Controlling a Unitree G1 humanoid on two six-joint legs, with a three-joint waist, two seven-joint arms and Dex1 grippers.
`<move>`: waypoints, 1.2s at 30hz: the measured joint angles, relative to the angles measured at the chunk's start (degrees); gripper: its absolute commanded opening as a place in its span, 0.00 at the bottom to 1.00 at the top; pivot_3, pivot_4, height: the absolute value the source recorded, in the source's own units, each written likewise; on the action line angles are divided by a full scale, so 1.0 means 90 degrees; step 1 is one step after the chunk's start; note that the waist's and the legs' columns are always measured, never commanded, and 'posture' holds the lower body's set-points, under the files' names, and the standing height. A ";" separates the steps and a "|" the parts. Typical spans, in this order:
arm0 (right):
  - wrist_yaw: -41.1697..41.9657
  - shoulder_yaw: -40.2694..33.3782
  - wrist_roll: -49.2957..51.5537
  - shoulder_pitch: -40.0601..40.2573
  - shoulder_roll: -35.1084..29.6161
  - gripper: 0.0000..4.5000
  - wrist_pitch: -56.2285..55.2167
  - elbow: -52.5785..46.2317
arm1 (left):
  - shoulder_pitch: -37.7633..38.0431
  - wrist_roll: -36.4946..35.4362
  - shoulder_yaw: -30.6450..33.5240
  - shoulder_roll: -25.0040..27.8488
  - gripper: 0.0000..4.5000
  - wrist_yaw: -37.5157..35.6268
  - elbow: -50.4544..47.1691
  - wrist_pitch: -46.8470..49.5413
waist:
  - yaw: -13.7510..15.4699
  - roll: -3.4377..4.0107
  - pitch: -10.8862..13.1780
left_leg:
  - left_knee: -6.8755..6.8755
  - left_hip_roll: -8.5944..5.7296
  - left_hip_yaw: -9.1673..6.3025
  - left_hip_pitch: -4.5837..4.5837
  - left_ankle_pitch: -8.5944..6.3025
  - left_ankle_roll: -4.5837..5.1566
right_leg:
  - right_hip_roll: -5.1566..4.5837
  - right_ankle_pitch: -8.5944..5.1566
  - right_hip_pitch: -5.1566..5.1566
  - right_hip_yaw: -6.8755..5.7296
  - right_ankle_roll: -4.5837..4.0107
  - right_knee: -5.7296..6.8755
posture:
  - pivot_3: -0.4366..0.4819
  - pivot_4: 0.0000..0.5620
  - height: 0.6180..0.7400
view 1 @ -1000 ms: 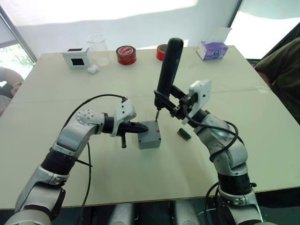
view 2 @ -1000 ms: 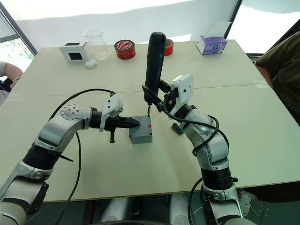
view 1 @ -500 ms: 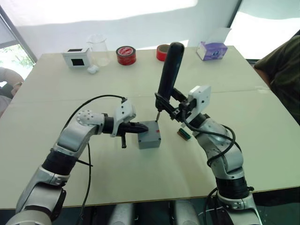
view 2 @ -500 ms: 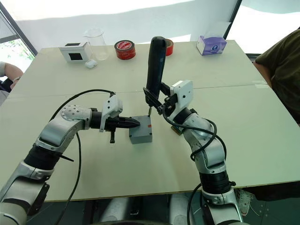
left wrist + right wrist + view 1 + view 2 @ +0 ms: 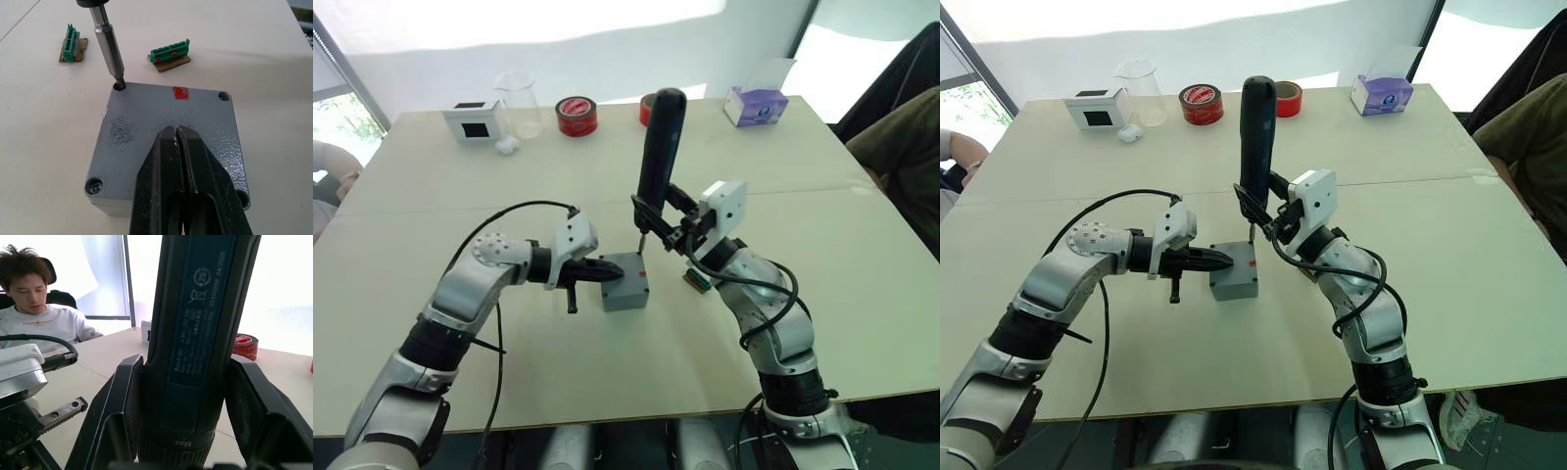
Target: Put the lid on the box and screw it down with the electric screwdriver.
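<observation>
Left gripper [image 5: 179, 147] has its fingers pressed together with nothing between them, tips resting on the lid [image 5: 146, 132], which sits on the box [image 5: 626, 294] near the table [image 5: 460, 225] centre, red mark [image 5: 181, 92] showing at the right edge. Right gripper [image 5: 188, 421] is clamped on the electric screwdriver [image 5: 655, 157], held nearly upright with its metal bit [image 5: 110, 49] down in the lid's far corner hole. Two green connectors [image 5: 169, 49] lie on the table just to the right of the box; further back are a white box, beaker, red tape rolls and tissue box.
</observation>
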 measured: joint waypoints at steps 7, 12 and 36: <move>-0.0008 0.0025 -0.0001 0.0000 0.0033 0.43 -0.0019 0.0015 | -0.0004 -0.0002 0.0001 -0.0005 0.00 0.0019 -0.0041 0.0072 | 0.0000 0.0000 0.0000 | 0.0000 0.0000 -0.0001 0.0000 0.0000 0.0000 | 0.0000 0.0000 0.0001 0.0000 0.0000 0.0000 | 0.48 0.27 1.00; 0.0005 0.0073 -0.0083 0.0000 0.0014 0.43 -0.0077 0.0016 | -0.0009 -0.0005 0.0002 -0.0008 0.00 0.0024 -0.0073 0.0153 | -0.0001 0.0000 -0.0001 | 0.0000 0.0000 -0.0001 0.0001 0.0000 0.0001 | 0.0000 0.0000 0.0001 0.0000 0.0000 0.0000 | 0.48 0.27 1.00; -0.0116 0.0188 -0.0277 0.0001 0.0071 0.43 -0.0214 0.0040 | -0.0010 -0.0005 0.0000 -0.0009 0.00 0.0016 -0.0099 0.0188 | 0.0000 -0.0001 -0.0001 | 0.0000 0.0000 -0.0001 0.0001 0.0001 -0.0001 | 0.0000 0.0000 0.0002 0.0000 0.0000 0.0000 | 0.48 0.27 1.00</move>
